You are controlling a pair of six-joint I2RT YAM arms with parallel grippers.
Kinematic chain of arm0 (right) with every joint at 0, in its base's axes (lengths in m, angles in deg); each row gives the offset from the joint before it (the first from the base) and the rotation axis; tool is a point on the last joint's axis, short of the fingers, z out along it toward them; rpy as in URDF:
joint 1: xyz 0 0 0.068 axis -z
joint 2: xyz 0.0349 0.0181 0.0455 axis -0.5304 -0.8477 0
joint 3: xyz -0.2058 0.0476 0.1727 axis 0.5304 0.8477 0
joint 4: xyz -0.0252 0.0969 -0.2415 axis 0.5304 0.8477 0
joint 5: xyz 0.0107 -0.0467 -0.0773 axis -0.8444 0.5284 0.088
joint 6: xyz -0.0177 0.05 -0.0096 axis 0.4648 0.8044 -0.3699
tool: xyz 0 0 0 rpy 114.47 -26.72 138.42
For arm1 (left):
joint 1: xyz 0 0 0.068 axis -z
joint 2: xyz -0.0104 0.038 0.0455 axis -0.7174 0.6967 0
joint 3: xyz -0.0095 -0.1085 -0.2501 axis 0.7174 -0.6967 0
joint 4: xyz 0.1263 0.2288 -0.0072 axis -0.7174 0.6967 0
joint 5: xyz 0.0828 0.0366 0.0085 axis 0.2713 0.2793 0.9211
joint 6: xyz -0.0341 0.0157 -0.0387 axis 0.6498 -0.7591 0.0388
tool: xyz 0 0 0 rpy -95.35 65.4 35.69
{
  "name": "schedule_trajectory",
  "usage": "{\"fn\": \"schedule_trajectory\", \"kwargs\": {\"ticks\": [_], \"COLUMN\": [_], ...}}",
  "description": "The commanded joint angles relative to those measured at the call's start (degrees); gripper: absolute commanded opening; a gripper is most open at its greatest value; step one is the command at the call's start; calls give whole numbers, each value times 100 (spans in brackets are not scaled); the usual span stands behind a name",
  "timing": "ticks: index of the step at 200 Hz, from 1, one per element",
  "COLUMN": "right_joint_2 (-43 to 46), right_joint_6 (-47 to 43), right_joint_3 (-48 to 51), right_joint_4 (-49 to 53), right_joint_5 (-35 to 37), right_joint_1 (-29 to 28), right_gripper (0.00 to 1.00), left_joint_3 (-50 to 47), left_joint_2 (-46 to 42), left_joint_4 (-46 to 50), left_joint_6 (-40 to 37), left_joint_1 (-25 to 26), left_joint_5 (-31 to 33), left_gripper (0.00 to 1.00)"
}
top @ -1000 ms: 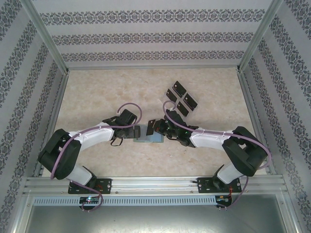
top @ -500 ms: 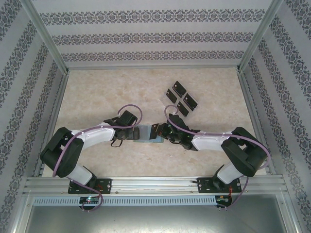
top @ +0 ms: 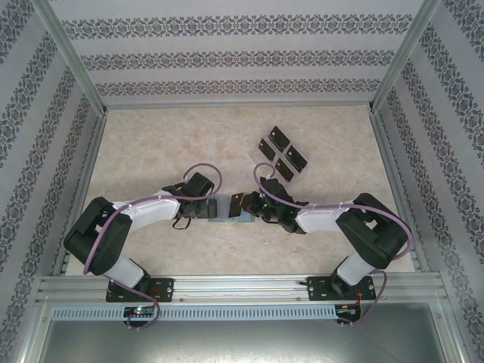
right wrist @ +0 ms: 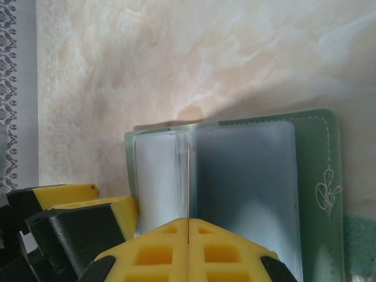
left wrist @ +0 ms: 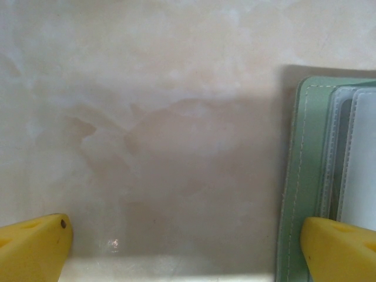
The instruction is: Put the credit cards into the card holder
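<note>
We are finding the card holder lying open on the table near the front, between the two arms, with its soft grey-green cover down and its clear sleeves facing up. The left gripper is standing low at the holder's left end with its claw spread wide. In its wrist view one yellow finger is hanging over the stitched cover border and the other over bare table, and we cannot tell whether either is touching. The right gripper is sitting at the holder's right end with its claw pinched fully together. In the overhead view a small dark slab is jutting from its tip, and we are reading that as a credit card nipped by one edge, though its own wrist view is not making this plain. Four more credit cards are lying flat in a group farther back on the right, well apart from the holder. We are judging the cards to be light, thin, stiff and smooth, so each is best held by a short edge, leaving most of its length free to enter a sleeve. The holder is looking light and limp, likely to slide or fold if pushed. We are thinking it wants pinning on the cover border, clear of the sleeve mouths, whose slick film is probably clinging shut.
</note>
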Motion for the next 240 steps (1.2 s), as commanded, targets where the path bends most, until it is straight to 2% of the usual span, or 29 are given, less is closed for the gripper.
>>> {"fn": "schedule_trajectory", "kwargs": {"ticks": [1, 75, 153, 240], "right_joint_2": [-132, -372, -386, -845], "right_joint_6": [-76, -238, -256, -291], "right_joint_3": [-75, 4, 247, -143], "right_joint_4": [-262, -342, -364, -380], "right_joint_5": [-169, -584, -667, -957], "right_joint_1": [33, 177, 305, 257], "right_gripper": [0, 0, 0, 0], "left_joint_3": [-45, -36, -28, -17], "left_joint_2": [93, 131, 126, 136], "left_joint_4": [139, 124, 166, 153], "left_joint_6": [16, 13, 22, 34], "left_joint_1": [-57, -56, -58, -59], "left_joint_5": [57, 44, 66, 31], "left_gripper": [100, 100, 100, 100]}}
